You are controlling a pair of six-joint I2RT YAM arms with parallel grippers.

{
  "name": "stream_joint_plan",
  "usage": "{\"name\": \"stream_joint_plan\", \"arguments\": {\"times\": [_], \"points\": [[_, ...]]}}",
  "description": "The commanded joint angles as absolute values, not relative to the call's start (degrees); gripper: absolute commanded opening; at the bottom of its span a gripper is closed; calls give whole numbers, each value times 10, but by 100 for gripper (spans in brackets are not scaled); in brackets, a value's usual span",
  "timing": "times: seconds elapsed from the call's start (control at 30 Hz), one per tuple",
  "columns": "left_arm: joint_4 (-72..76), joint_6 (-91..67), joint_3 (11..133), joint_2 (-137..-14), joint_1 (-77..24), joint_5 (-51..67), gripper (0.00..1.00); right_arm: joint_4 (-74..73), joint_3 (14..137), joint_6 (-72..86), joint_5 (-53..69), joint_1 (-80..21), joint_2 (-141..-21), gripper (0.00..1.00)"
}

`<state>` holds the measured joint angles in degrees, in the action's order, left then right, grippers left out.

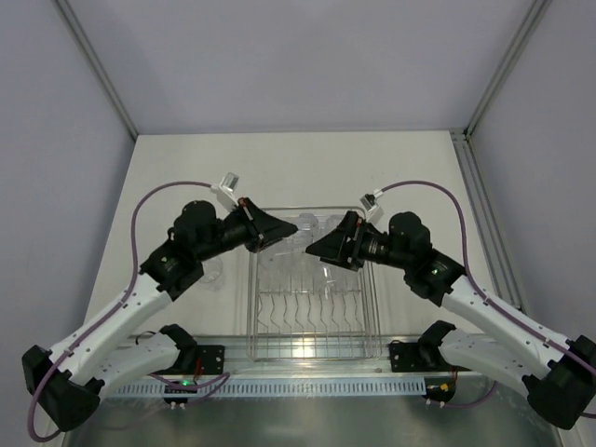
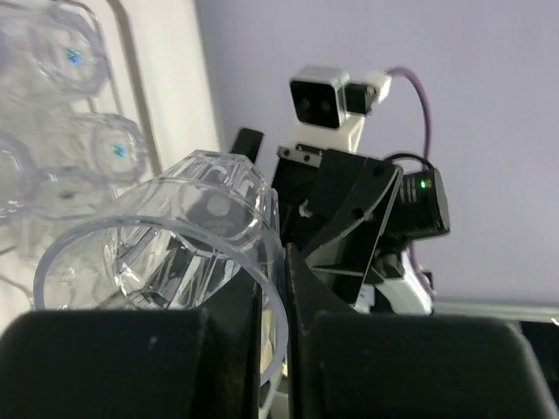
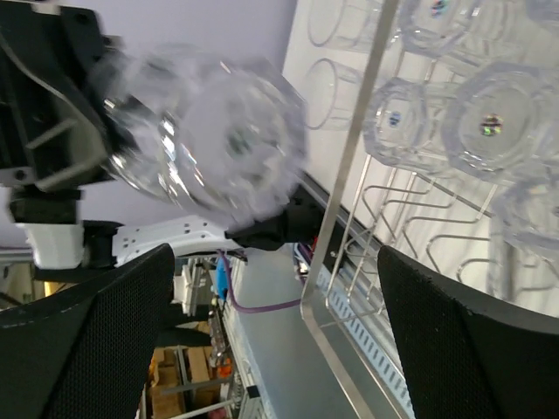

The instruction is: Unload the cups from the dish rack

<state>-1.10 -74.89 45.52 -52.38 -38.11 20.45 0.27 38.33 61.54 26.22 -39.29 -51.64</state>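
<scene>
Clear cup [image 2: 175,236] pinched by rim in left claw [image 2: 281,297], over dish rack [image 1: 250,307] far-left corner; right claw [image 3: 275,332] wide, empty. Risk: slick plastic pivots in rim pinch, drops.

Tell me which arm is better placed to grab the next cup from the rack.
Right: the right gripper is open over the dish rack; the left gripper is shut on a cup.
</scene>
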Motion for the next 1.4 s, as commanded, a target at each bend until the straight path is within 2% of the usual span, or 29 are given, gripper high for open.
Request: {"name": "stream_joint_plan", "arguments": {"times": [0.0, 0.1, 0.23, 0.47, 0.67, 0.8, 1.07, 1.37], "points": [[-238, -623, 597, -513, -362, 66, 0, -81, 410, 570, 226, -383, -479, 100], [-377, -558, 686, -553, -332, -3, 0, -133, 412, 542, 212, -379, -455, 100], [-506, -484, 793, -673, -304, -164, 0, -254, 449, 476, 194, -379, -459, 100], [-554, -387, 916, -882, -282, -301, 0, -449, 544, 362, 115, -388, -493, 100], [-581, -345, 1025, -1026, -239, -323, 0, -540, 570, 317, 58, -404, -512, 100], [-584, -331, 1048, -1092, -214, -312, 0, -561, 552, 309, 24, -416, -513, 100], [-570, -315, 1019, -1139, -176, -287, 0, -540, 560, 286, 10, -439, -554, 100], [-534, -316, 952, -1152, -168, -256, 0, -492, 623, 286, -64, -540, -685, 100]]}}
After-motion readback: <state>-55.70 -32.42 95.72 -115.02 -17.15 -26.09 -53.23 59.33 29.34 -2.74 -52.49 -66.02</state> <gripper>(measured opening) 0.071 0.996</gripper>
